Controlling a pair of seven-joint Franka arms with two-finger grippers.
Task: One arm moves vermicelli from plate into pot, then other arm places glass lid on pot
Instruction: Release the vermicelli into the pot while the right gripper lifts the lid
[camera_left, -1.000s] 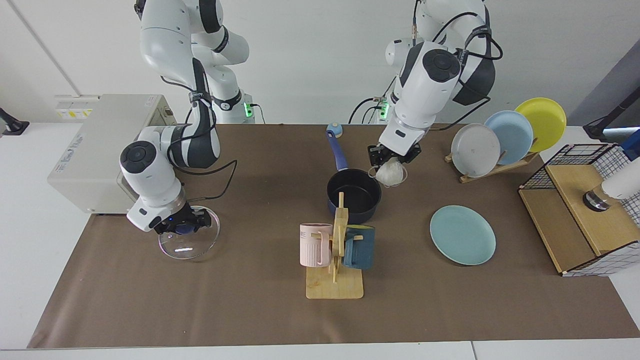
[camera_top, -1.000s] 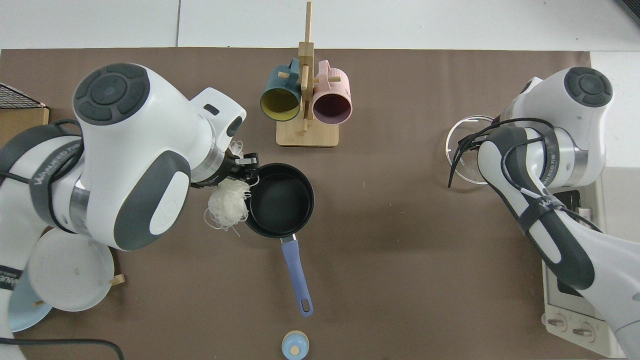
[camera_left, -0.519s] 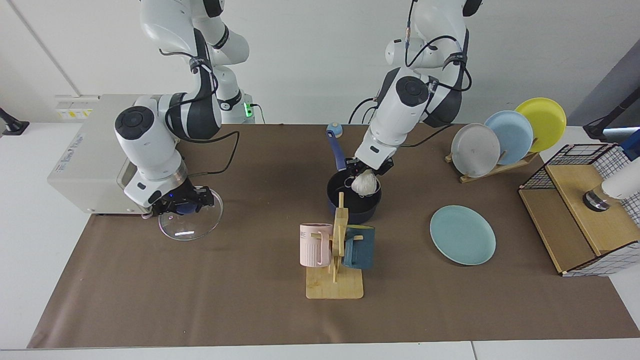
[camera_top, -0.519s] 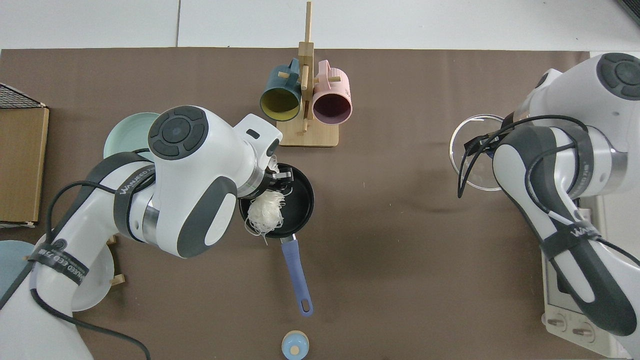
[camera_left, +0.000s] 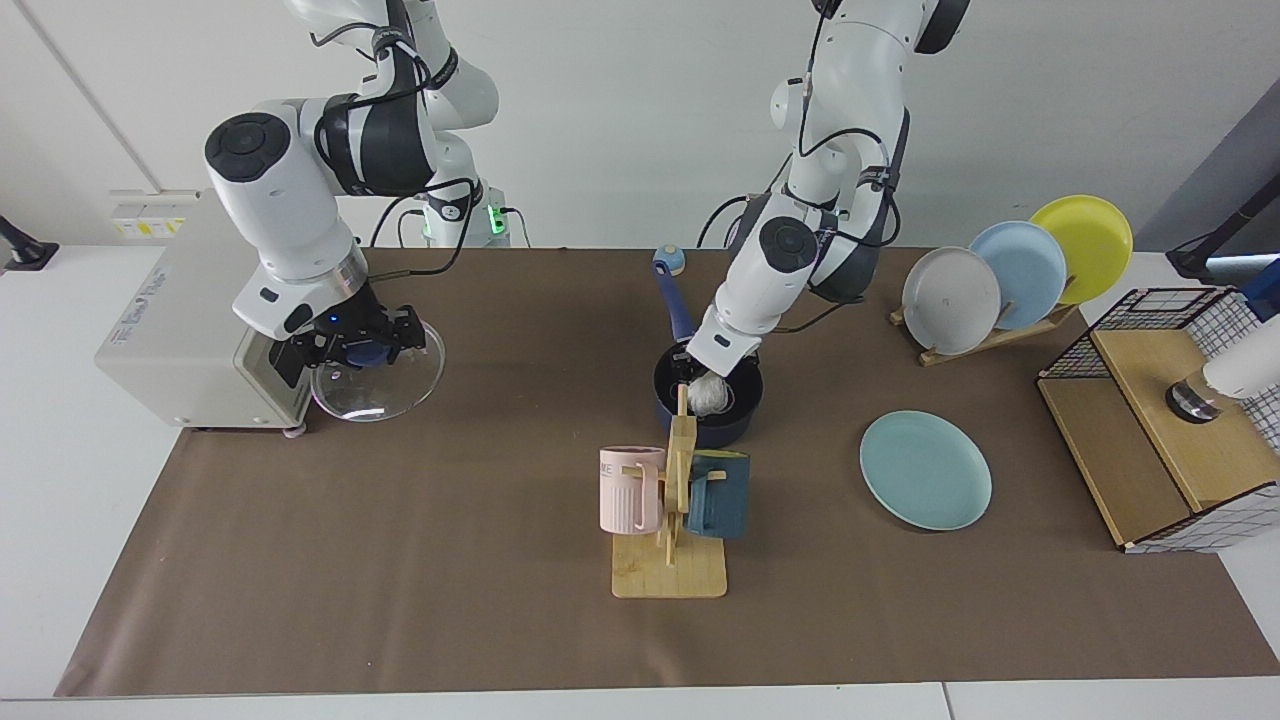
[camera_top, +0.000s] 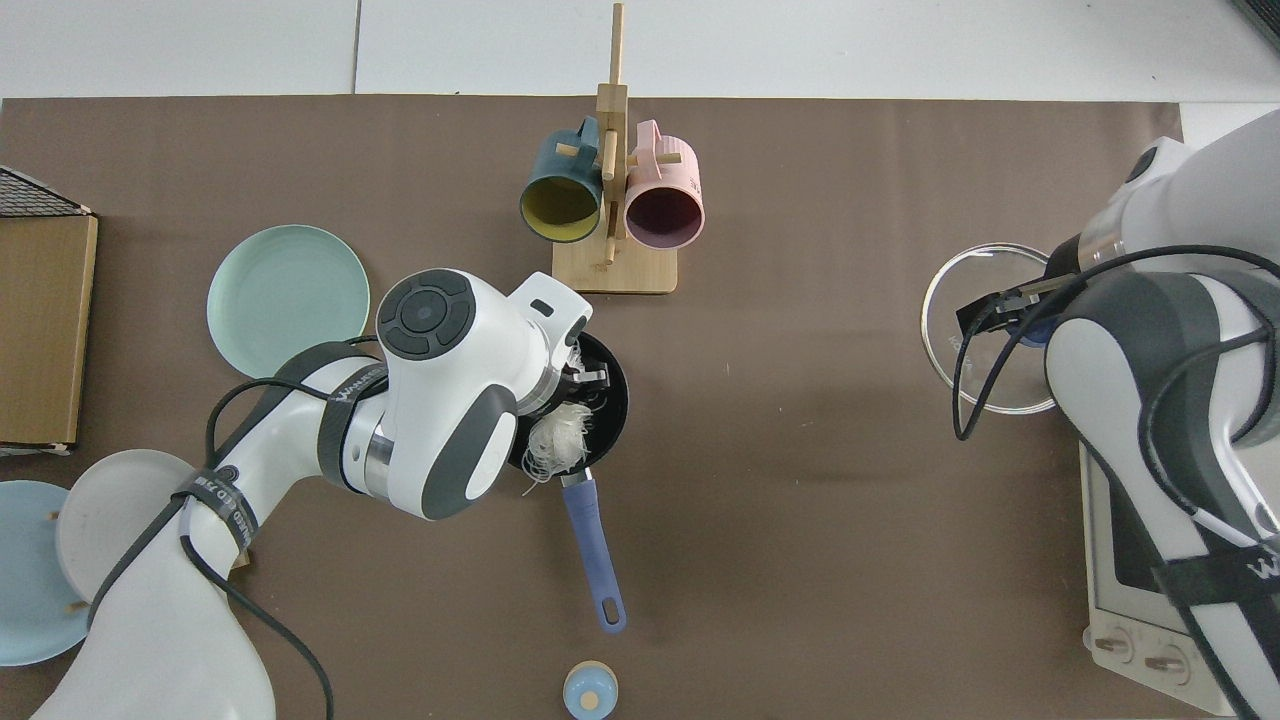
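Two arms busy: left end effector (camera_left: 703, 374) inside the pot (camera_left: 736, 418), clamped on vermicelli (camera_top: 558, 447); right end effector (camera_left: 358, 349) grips the glass lid (camera_left: 400, 385) by its knob, off the table (camera_left: 400, 560).

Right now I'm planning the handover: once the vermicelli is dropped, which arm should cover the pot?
The right. Its pincer grips the lid by the knob, lifted off the table. The left pincer is down in the pot with the vermicelli.
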